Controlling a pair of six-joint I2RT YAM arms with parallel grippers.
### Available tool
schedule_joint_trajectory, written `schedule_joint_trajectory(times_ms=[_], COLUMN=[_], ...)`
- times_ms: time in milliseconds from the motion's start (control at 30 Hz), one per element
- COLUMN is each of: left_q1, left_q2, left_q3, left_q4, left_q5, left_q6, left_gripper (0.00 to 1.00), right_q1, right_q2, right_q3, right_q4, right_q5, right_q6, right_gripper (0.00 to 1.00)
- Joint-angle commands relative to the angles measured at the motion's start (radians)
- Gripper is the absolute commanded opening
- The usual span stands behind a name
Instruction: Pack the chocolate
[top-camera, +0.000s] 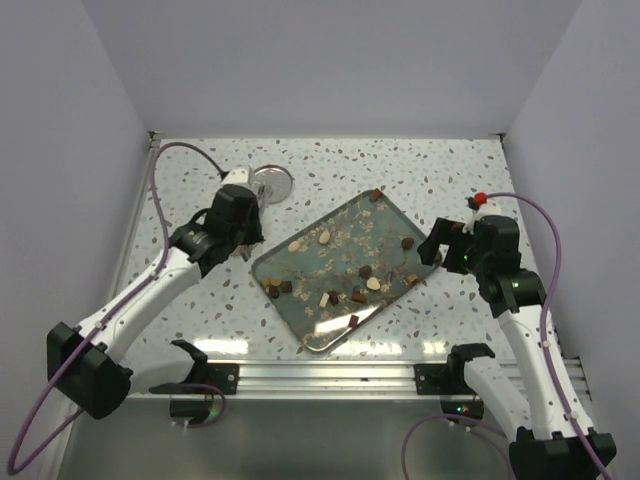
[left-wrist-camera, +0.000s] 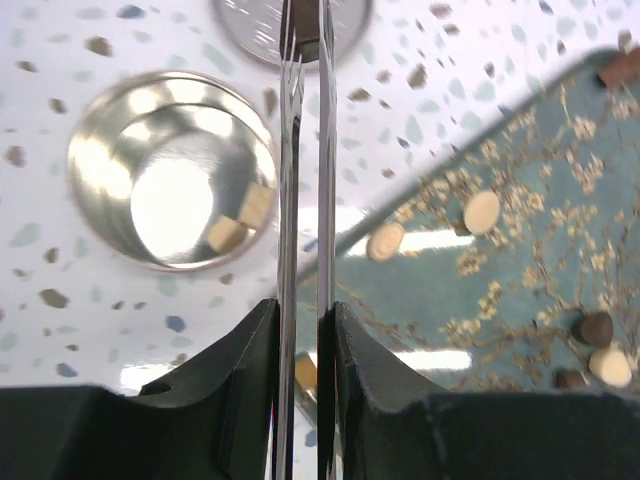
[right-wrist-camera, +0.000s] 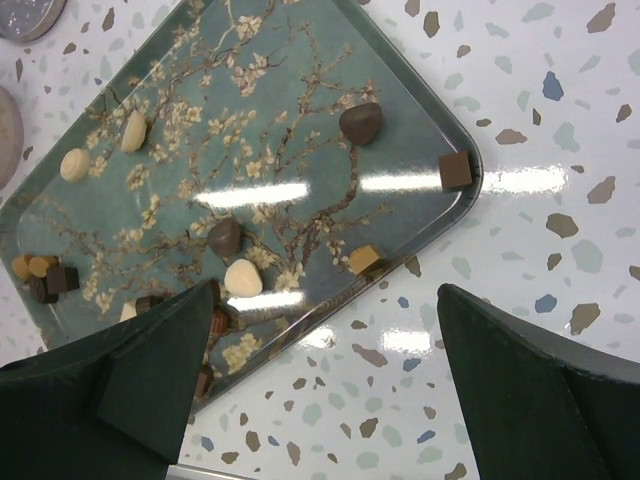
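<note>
Several small chocolate pieces (top-camera: 372, 284), dark, tan and cream, lie scattered on a teal blossom-patterned tray (top-camera: 345, 240). My left gripper (top-camera: 243, 238) is shut on thin metal tweezers (left-wrist-camera: 290, 200) and hovers over the table left of the tray. In the left wrist view a round metal tin (left-wrist-camera: 100, 200) holds two tan pieces (left-wrist-camera: 240, 220), just left of the tweezers. Something brown (left-wrist-camera: 306, 42) shows between the tweezer tips. My right gripper (top-camera: 440, 250) is open and empty at the tray's right edge. Its view shows a dark heart (right-wrist-camera: 360, 122) and a brown square (right-wrist-camera: 456, 171).
A round metal lid (top-camera: 272, 183) lies on the speckled table behind the left gripper; it also shows in the left wrist view (left-wrist-camera: 250, 25). White walls enclose the table on three sides. A metal rail (top-camera: 320, 375) runs along the near edge.
</note>
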Motion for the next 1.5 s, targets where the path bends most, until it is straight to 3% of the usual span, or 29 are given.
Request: schedule_joint_trajectory(times_ms=[0, 133, 200, 500, 900, 1333, 1467], left_q1=[0.105, 0.234, 0.244, 0.242, 0.242, 0.236, 0.149], left_q2=[-0.111, -0.211, -0.253, -0.305, -0.296, -0.227, -0.159], left_q3=[-0.019, -0.089, -0.103, -0.139, -0.139, -0.027, 0.039], left_q4=[-0.001, -0.036, -0.062, -0.142, -0.162, -0.139, -0.116], left_q5=[0.022, 0.069, 0.079, 0.119, 0.103, 0.109, 0.059], left_q6=[0.049, 0.053, 0.044, 0.007, 0.035, 0.095, 0.112], left_gripper=[0.27, 0.28, 0.27, 0.29, 0.44, 0.38, 0.37], right_q1=[0.004, 0.004, 0.004, 0.004, 0.004, 0.004, 0.004], right_q2=[0.019, 0.038, 0.041, 0.05, 0.044, 0.041, 0.033], right_q3=[0.046, 0.051, 0.048, 0.029, 0.02, 0.02, 0.019], right_q4=[0.023, 0.048, 0.053, 0.068, 0.073, 0.07, 0.066], right_q5=[-0.028, -0.045, -0.052, -0.065, -0.066, -0.057, -0.053], right_q6=[-0.024, -0.021, -0.02, -0.018, -0.015, -0.009, -0.001], right_gripper=[0.97, 0.98, 0.98, 0.98, 0.98, 0.98, 0.97])
